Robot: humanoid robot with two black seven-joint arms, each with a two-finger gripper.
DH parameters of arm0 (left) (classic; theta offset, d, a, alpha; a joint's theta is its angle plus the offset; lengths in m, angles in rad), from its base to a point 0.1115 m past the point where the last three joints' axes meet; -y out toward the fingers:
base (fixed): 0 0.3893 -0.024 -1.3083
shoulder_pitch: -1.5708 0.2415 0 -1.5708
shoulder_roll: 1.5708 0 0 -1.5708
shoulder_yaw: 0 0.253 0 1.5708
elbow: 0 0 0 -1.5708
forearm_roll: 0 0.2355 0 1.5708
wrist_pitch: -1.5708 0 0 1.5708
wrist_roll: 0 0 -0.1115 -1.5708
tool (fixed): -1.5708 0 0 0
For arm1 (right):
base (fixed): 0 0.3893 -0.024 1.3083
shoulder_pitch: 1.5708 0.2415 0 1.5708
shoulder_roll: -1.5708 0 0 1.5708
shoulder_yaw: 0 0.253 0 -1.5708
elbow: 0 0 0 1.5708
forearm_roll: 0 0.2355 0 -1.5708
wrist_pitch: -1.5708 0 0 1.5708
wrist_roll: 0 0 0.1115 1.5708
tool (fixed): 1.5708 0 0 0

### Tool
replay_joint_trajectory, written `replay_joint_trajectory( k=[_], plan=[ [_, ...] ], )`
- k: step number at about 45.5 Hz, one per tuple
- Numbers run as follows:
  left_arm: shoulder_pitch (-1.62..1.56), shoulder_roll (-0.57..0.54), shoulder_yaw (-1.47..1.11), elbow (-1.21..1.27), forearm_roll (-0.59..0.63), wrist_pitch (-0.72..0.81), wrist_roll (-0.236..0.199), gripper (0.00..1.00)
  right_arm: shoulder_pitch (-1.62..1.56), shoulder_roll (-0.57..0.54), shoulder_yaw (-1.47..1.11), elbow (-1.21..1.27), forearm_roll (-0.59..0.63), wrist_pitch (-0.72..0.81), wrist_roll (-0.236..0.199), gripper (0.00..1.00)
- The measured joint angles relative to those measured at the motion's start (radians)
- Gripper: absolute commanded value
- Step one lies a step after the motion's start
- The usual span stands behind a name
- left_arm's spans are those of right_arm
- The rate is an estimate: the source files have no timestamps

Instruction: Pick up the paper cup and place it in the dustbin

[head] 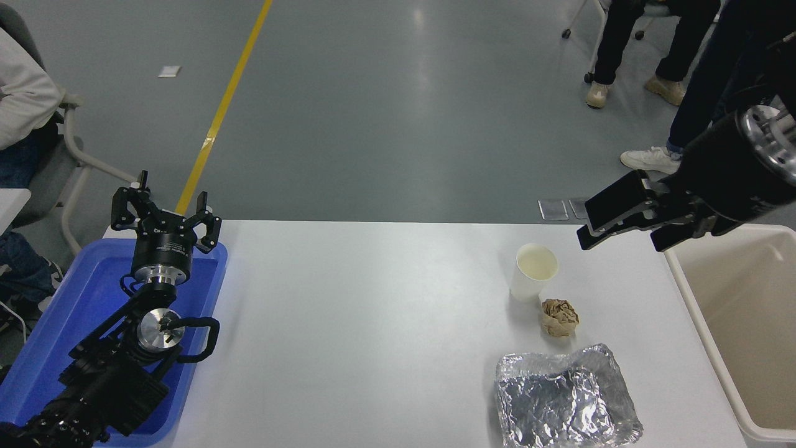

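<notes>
Step in hand: reaching for the paper cup (pixel 533 271); grasp not yet made.

I am holding my right claw (pixel 612 219) in the right part of the frame, above the counter (pixel 373 311) and up-right of the cup, near but clearly apart from it. Two fingers are showing, one (pixel 615 205) nearer the cup and one (pixel 675 236) nearer the bin, with a wide gap between them and nothing in it; from this angle I am reading that as open, though the far finger is partly masked by my wrist.

The cup is standing upright, mouth up, right of centre. A crumpled brown paper ball (pixel 559 317) is lying just beside it, lower right, and a foil sheet (pixel 566 398) is sitting below that. The dustbin (pixel 678 274) is waiting at the right edge, mouth open.

My left claw (pixel 165 214) is parked over the blue tray (pixel 37 348) at lower left.

Next move, as I judge it: coming down and left until the cup wall sits between my fingers, keeping clear of the brown ball, then closing gently, since thin paper is likely to crush.
</notes>
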Motion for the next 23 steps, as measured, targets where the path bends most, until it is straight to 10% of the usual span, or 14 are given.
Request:
replay_joint_trajectory(
  k=[23],
  plan=[
    [0.000, 0.000, 0.000, 0.000, 0.000, 0.000, 0.000, 0.99, 0.007, 0.047, 0.000, 0.012, 0.010, 0.006, 0.001, 1.00]
  ],
)
